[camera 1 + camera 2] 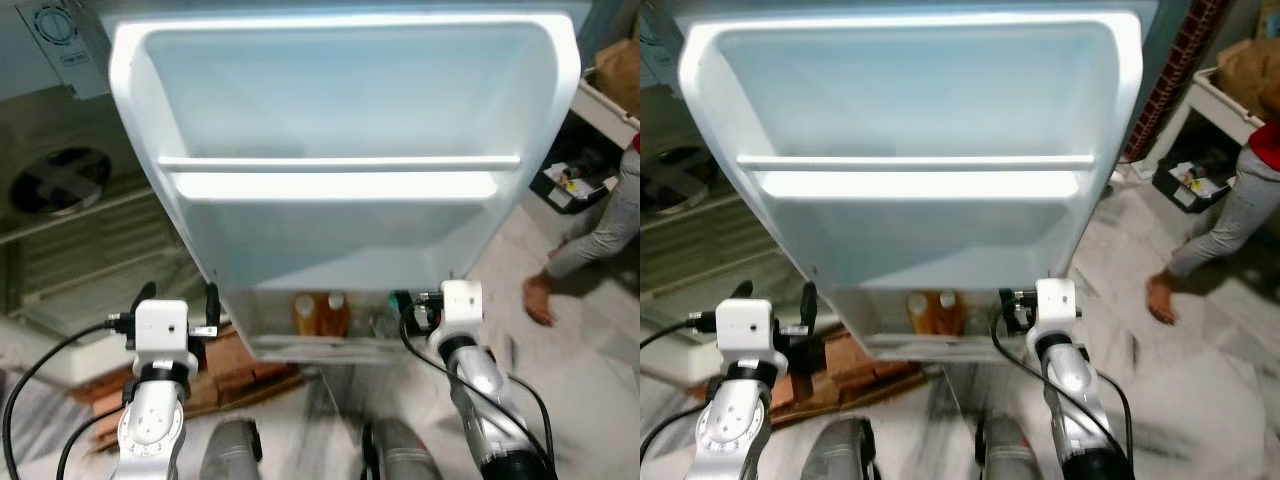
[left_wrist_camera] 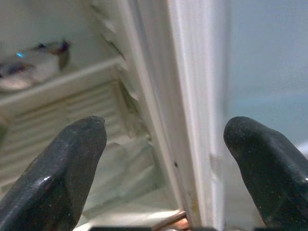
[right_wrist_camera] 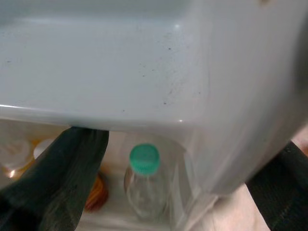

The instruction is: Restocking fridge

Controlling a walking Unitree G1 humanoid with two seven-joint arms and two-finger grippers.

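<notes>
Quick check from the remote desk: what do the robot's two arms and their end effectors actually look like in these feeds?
Both arms are silver metal with black cables looping alongside. Each wrist carries a white boxy camera housing. The left end effector and right end effector each have two long, matte black, round-tipped fingers.

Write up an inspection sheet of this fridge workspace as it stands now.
Surface: white open fridge door, upper door shelf with rail bare; marble floor below.
Job's things: two amber bottles with pale caps and a clear plastic bottle with green cap upright in the bottom door shelf.
Clutter: reddish bricks by the door's foot.
End effectors: left end effector open, straddling the door's edge; right end effector open near the green-capped bottle.
Cables: black cables looping off both wrists.
Surroundings: person's bare foot and grey trouser leg; round dish on a shelf inside the fridge.
</notes>
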